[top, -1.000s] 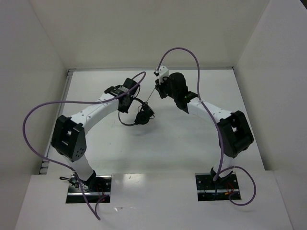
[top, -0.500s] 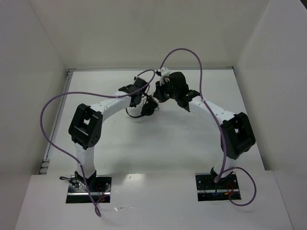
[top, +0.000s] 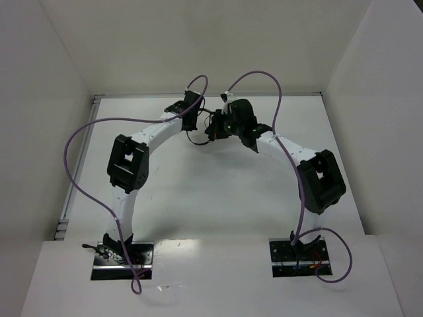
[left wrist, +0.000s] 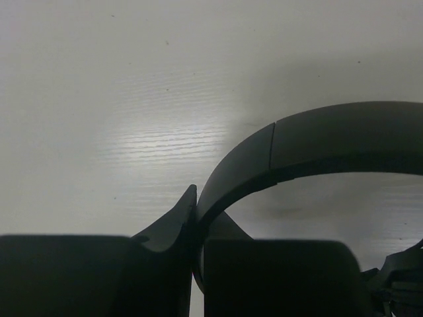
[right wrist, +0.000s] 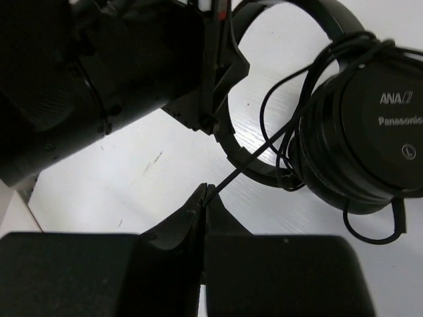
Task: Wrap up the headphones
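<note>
– Currently, the headphones (top: 210,130) are being held at the far middle of the table (top: 198,191), between the two wrists. They are lifted off the table.
– How is the grip being shared?
– The headband (left wrist: 330,142) is being clamped by the left gripper (left wrist: 196,201), with the fingers closed on the thin arch. The cord (right wrist: 261,150) is being pinched at the very tips by the right gripper (right wrist: 205,193) and is being drawn taut toward the ear cup (right wrist: 367,139).
– Handling?
– A light load is being assumed. The band is being judged stiff but springy, so the arch is the sound place to be holding. The pads look soft and would be getting squashed. The cord is thin, limp and probably slick. It could be slipping out of the tips, or being strained where it enters the cup if pulled hard. Loose loops are lying around that cup.
– What is not being seen?
– The second ear pad is not being shown clearly in any view. The cord's free end and plug are not being made out. From overhead the set is being reduced to a dark blob between the arms.
</note>
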